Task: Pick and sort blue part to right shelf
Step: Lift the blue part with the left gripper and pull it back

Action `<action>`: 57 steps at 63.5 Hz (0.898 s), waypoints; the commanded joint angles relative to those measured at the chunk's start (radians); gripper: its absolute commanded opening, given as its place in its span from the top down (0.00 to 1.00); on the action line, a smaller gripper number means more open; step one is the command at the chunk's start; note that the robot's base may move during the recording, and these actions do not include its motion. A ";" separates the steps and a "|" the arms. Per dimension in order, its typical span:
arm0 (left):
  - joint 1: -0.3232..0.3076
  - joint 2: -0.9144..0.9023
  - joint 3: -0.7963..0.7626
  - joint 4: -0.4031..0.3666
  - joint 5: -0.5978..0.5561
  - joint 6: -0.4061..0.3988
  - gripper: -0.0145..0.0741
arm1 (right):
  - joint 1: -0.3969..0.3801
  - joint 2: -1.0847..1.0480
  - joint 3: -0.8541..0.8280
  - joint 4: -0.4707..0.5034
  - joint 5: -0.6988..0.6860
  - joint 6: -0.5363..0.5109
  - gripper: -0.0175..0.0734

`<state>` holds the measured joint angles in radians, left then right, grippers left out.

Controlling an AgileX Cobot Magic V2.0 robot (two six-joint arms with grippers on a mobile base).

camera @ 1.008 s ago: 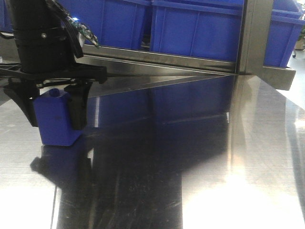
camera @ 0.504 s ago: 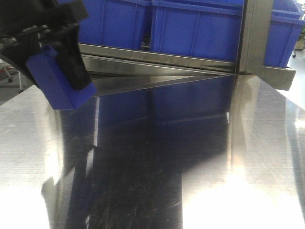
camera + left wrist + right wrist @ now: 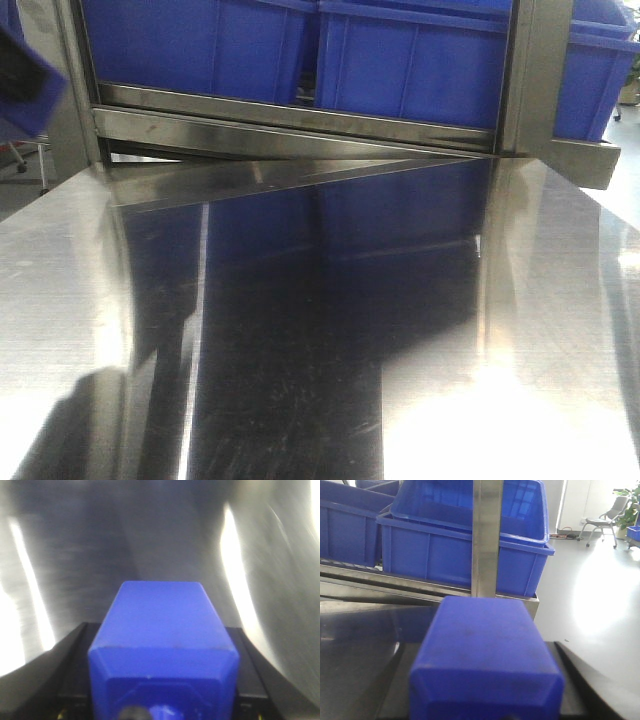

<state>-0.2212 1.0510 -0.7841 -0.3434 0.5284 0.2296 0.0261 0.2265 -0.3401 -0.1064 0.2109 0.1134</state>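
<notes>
Steel counter (image 3: 300,330) is bordered by the right shelf (image 3: 300,125). One blue part (image 3: 162,625) is clamped by left jaws, second part (image 3: 485,645) by right jaws.

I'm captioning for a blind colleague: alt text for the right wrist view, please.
A blue part fills the lower foreground. Behind it rises the steel post of the right shelf, loaded with deep blue bins; a chair stands on pale floor at far right.

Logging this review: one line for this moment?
left gripper shut on blue plastic block | right gripper shut on second blue block | steel rack ahead
</notes>
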 commanded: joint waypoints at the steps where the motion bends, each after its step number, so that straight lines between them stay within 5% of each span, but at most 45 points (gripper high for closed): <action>1: 0.042 -0.096 0.041 0.006 -0.136 -0.065 0.44 | -0.007 0.009 -0.028 -0.014 -0.090 -0.005 0.35; 18: 0.148 -0.331 0.201 0.134 -0.202 -0.163 0.44 | -0.007 0.009 -0.028 -0.014 -0.090 -0.005 0.35; 34: 0.152 -0.550 0.278 0.202 -0.200 -0.170 0.44 | -0.007 0.009 -0.028 -0.014 -0.090 -0.005 0.35; 44: 0.152 -0.683 0.315 0.350 -0.200 -0.356 0.44 | -0.007 0.009 -0.028 -0.014 -0.090 -0.005 0.35; 57: 0.152 -0.797 0.338 0.369 -0.202 -0.357 0.44 | -0.007 0.009 -0.028 -0.014 -0.090 -0.005 0.35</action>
<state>-0.0696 0.2736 -0.4199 0.0181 0.4149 -0.1113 0.0261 0.2265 -0.3401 -0.1064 0.2109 0.1134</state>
